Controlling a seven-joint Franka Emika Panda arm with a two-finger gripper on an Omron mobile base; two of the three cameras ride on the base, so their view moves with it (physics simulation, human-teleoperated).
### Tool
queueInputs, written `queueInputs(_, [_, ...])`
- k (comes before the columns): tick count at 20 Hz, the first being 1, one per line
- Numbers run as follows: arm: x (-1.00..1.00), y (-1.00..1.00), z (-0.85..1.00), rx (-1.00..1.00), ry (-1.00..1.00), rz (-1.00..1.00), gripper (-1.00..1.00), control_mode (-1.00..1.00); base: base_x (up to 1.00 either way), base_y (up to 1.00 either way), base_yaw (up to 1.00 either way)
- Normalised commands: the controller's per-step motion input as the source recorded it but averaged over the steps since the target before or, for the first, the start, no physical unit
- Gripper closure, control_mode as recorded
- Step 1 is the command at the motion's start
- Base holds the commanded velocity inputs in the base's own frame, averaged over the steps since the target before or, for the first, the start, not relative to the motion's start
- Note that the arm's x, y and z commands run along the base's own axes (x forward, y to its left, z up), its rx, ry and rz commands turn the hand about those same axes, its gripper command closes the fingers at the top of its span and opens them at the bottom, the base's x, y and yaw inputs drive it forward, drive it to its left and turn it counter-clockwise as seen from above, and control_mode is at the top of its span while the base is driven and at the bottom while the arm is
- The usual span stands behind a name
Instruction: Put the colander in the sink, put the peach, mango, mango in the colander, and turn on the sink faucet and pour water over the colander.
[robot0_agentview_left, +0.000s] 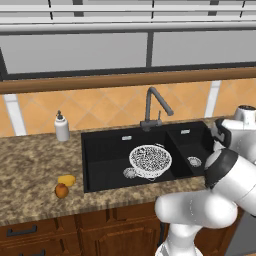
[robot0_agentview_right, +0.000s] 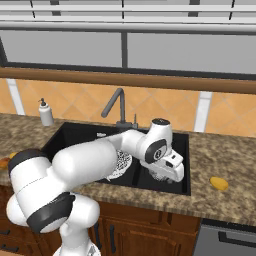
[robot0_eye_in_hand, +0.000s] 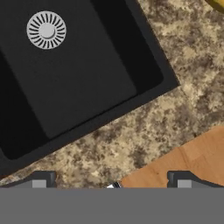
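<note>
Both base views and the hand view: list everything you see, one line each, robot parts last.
sink: one, black, two basins, set in the counter.
colander: one, white mesh, in the larger basin.
faucet: one, dark grey, behind the sink.
soap bottle: one, white, on the counter left of the sink.
peach: one, orange-red, on the counter left of the sink.
mangoes: two, yellow; one beside the peach, one on the counter right of the sink.
counter: one, speckled brown.
gripper: one, open, empty, over the sink's right front corner.
</note>
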Motion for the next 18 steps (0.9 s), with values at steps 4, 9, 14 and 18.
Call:
queueInputs(4, [0.04,-0.32,0.0,0.0,0.01,0.37,-1.0,-1.0,0.0,0.0,0.0])
queueInputs(9, [0.14,-0.32,0.0,0.0,0.01,0.48,-1.0,-1.0,0.0,0.0,0.0])
queueInputs(14, [0.14,-0.41,0.0,0.0,0.0,0.5,-1.0,-1.0,0.0,0.0,0.0])
queueInputs(18, [0.16,-0.35,-0.01,0.0,0.0,0.49,-1.0,-1.0,0.0,0.0,0.0])
